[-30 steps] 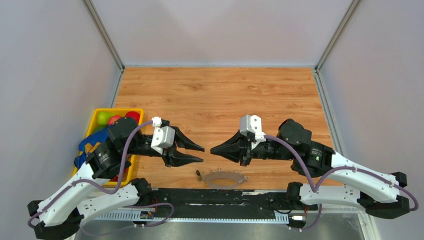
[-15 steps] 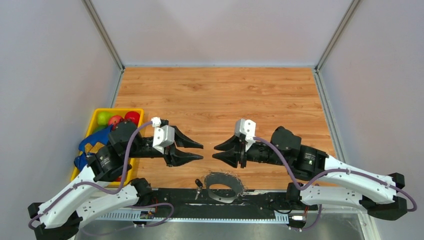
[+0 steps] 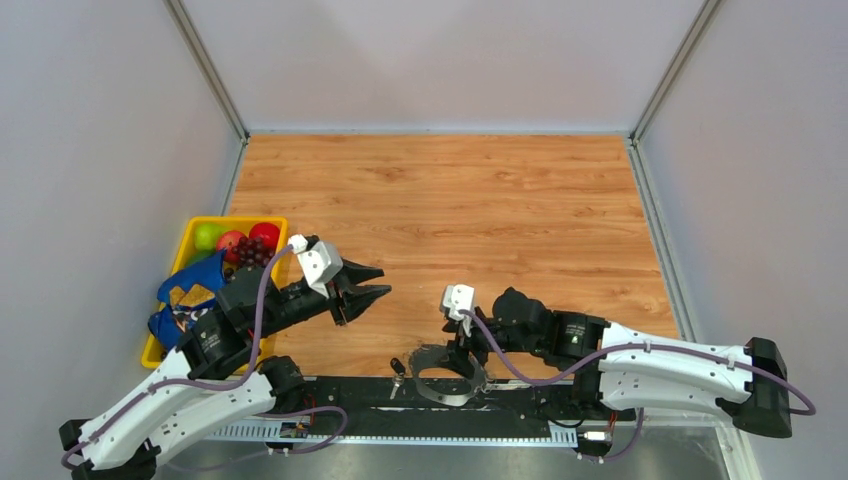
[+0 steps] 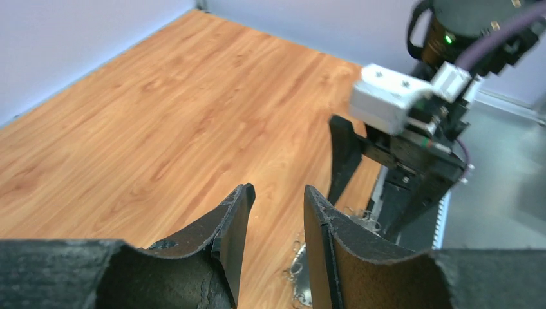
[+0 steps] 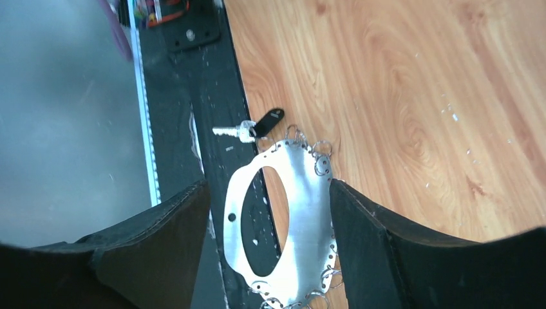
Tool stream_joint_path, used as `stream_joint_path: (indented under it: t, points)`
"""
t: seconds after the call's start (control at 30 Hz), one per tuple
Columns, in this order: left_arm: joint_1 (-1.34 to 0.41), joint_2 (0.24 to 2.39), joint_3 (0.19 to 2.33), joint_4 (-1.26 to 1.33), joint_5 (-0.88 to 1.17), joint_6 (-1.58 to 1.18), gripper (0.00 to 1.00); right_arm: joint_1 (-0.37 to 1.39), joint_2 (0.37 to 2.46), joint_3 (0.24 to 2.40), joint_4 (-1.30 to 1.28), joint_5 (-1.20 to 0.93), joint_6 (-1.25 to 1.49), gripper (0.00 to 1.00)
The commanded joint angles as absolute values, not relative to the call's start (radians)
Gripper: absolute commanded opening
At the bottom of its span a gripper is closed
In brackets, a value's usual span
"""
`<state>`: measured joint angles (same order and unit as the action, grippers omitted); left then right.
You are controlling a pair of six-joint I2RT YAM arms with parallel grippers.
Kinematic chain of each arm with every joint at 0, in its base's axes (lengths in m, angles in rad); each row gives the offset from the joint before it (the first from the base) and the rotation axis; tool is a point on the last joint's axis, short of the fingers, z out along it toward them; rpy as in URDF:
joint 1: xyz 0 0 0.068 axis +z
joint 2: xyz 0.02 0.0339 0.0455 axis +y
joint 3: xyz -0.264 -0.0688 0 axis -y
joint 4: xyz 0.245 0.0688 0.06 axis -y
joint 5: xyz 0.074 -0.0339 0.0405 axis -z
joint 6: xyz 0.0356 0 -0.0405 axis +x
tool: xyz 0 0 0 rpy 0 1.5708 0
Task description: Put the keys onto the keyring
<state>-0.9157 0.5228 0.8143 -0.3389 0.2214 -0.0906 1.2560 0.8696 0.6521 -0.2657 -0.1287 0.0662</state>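
The right gripper (image 5: 269, 185) hangs low over the keyring (image 5: 302, 212) with its jaws spread wide, one finger on each side of the hoop. A gap shows beside one finger, so the gripper is released and not clamping. The keyring lies flat at the near edge of the table (image 3: 450, 200), partly on the wood and partly on the black rail (image 5: 212, 96), its rim fringed with small silvery pieces. A loose key (image 5: 267, 119) lies just beside the ring, black head on the wood and blade on the rail. The left gripper (image 3: 384, 280) hovers above the wood, well left of the ring, with its jaws parted and empty. A yellow bin (image 3: 240, 218) of fruit sits at the table's left edge.
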Motion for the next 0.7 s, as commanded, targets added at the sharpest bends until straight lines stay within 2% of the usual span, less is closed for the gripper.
stream_joint_path:
  t: [0.0, 0.4, 0.67]
  points:
    - [-0.919, 0.483, 0.793, -0.316, 0.032, -0.146, 0.45, 1.268, 0.875, 0.582, -0.127, -0.181, -0.068, 0.72]
    - [-0.919, 0.399, 0.728, -0.387, -0.22, -0.178, 0.47, 1.336, 1.077, 0.534, 0.079, -0.122, -0.434, 0.68]
    - [-0.918, 0.381, 0.725, -0.403, -0.229, -0.19, 0.5, 1.338, 1.231, 0.609, 0.008, -0.196, -0.636, 0.63]
